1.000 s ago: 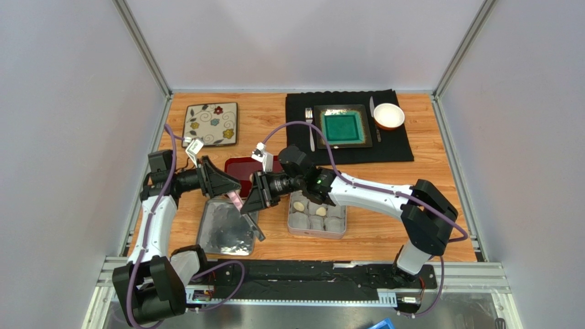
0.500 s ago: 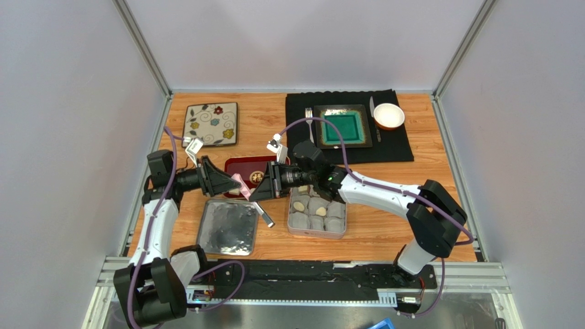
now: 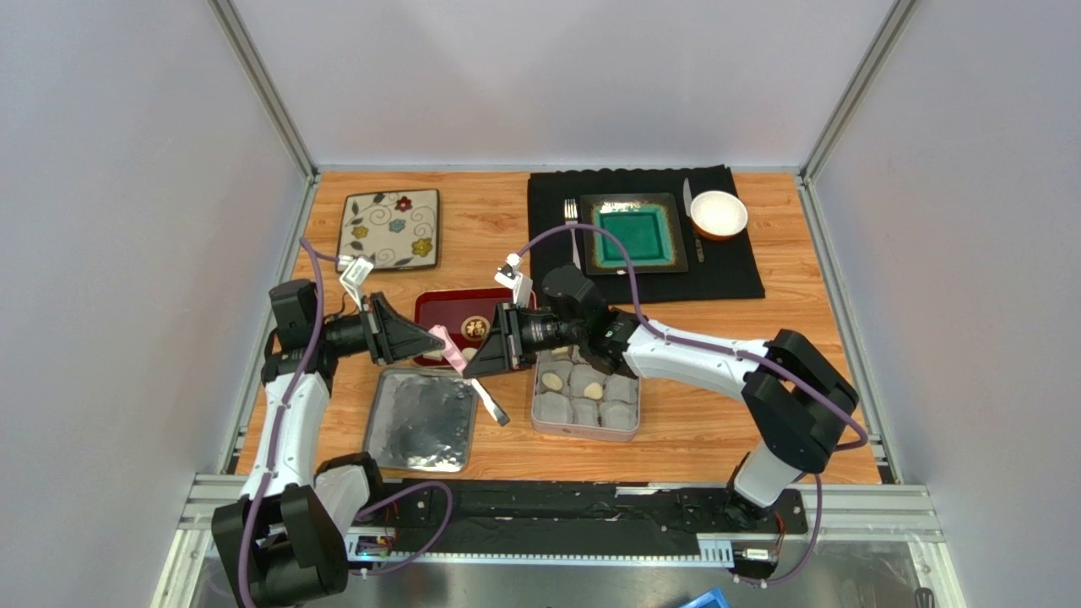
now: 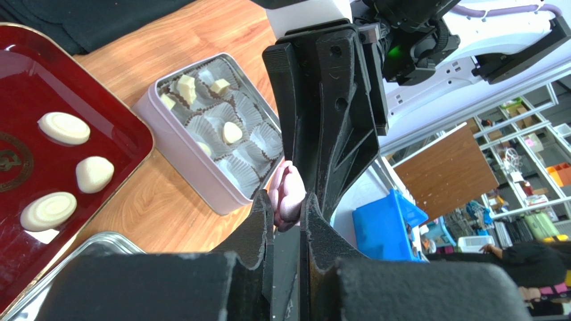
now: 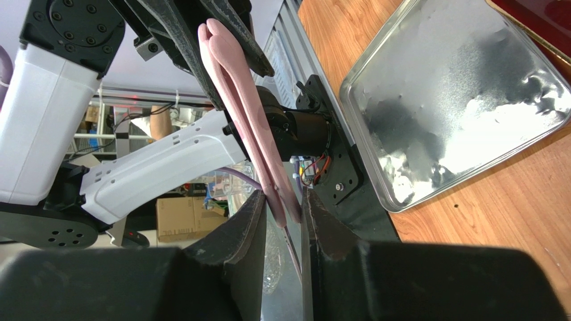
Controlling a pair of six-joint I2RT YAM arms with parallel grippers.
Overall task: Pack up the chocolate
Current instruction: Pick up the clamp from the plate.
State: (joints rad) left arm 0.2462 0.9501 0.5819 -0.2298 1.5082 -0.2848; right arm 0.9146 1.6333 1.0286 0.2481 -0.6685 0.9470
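Two robot arms meet over a wooden table, both gripping one pair of pink tongs (image 5: 236, 100). The left gripper (image 4: 287, 204) is clenched on the rounded pink end of the tongs. The right gripper (image 5: 283, 197) is clamped on the same tongs farther along, where the two pink arms narrow to a thin stem. The tongs' long axis runs straight from one gripper to the other, slantwise above the table from back left to front right, with the two grippers almost nose to nose.

The loose chocolates (image 4: 64, 127) are cream ovals, and three show on the red tray (image 4: 40, 73). From above, this tray lies just beyond the meeting point of the grippers, towards the far side of the table, and close to both.

The tin (image 4: 177, 157), lined with white paper cups (image 4: 258, 137), sits just beside the tray on the right arm's side, under that arm's wrist. A few chocolates (image 4: 231, 132) already rest in its cups, and several of the cups that show are empty. The tin's shiny silver lid (image 5: 462, 100) lies on the table nearer the arm bases, on the left arm's side.

The packing looks partly done. As a judgement, the next move depends on which arm lets go. The right arm is nearer the tin, and the tray is within easy reach of either. Whichever arm keeps the tongs would need to swing their working end down towards the tray.
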